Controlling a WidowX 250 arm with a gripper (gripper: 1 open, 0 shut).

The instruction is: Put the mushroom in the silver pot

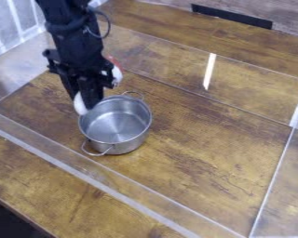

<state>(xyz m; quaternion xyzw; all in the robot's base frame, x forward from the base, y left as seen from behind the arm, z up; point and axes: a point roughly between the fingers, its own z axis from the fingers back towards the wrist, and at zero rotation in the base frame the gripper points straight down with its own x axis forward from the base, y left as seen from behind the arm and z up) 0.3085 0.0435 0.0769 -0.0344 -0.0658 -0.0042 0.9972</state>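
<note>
The silver pot (122,139) stands on the wooden table left of centre, shiny and with nothing inside, one loop handle facing the front left. My black gripper (86,99) points straight down just above the pot's far-left rim. Its fingers are shut on the mushroom (83,106), whose white stem pokes out below the fingertips, beside the rim rather than over the pot's middle. The cap shows red at the upper right side of the fingers.
A low clear acrylic wall (139,200) frames the wooden table (201,139), with another clear panel (208,72) standing upright behind the pot. White bars (15,23) stand at the back left.
</note>
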